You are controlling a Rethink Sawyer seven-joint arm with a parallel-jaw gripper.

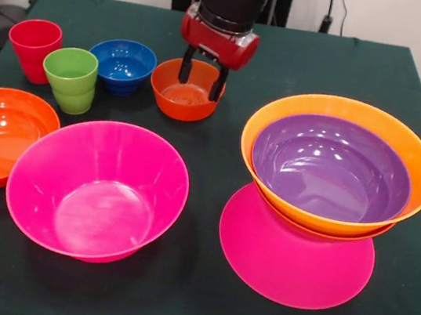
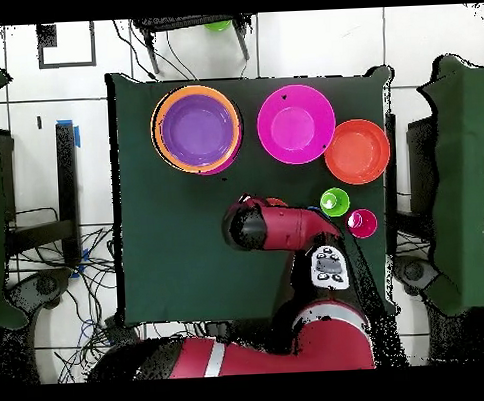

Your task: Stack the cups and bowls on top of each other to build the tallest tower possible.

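The hand [image 1: 203,77] hung with its two dark fingers [image 1: 185,67] pointing straight down, spread fully open, both above the small red-orange bowl [image 1: 186,89]; they were not pinching it. That bowl sat upright near the desk's [image 1: 189,297] far edge, beside the small blue bowl [image 1: 122,65]. The tower [image 1: 323,198] stood toward the right edge: an upturned hot pink bowl [image 1: 291,257] carrying the orange bowl [image 1: 344,114] and purple bowl [image 1: 332,168], mouths up and tilted. The red cup [image 1: 33,48] and green cup [image 1: 71,79] stood upright.
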